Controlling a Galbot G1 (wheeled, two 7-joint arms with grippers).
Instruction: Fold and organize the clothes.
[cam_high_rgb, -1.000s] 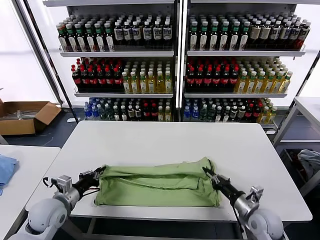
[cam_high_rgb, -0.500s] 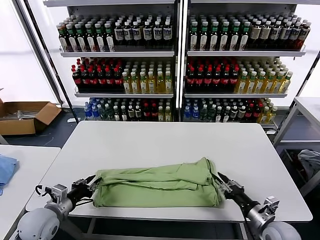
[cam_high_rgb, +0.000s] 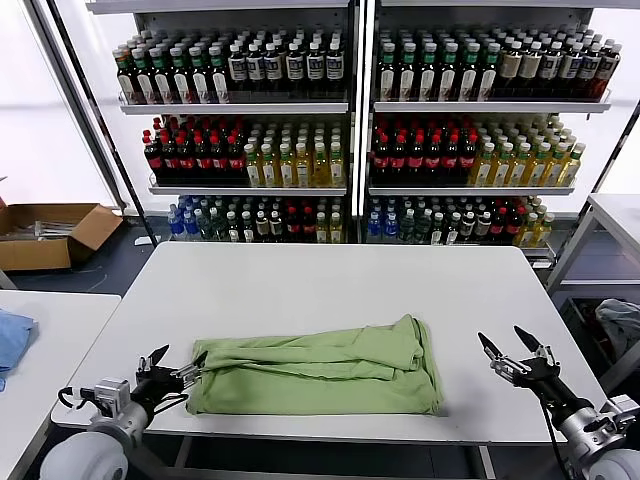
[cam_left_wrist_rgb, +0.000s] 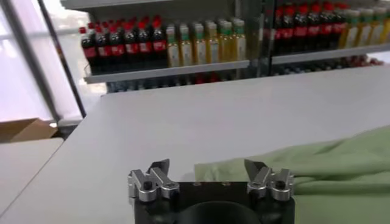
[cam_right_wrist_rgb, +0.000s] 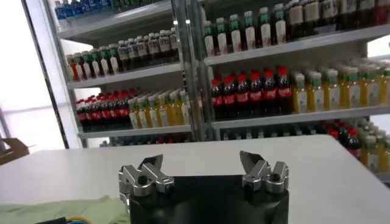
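Soft rumpled green shirt (cam_high_rgb: 315, 365), folded oblong

Let go of the green polo shirt (cam_high_rgb: 315, 365) at both ends, left gripper (cam_high_rgb: 178, 364) and right gripper (cam_high_rgb: 510, 347) now spread and drawn outward.

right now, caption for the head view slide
Folded green shirt on white table, left gripper and right gripper open at its ends.
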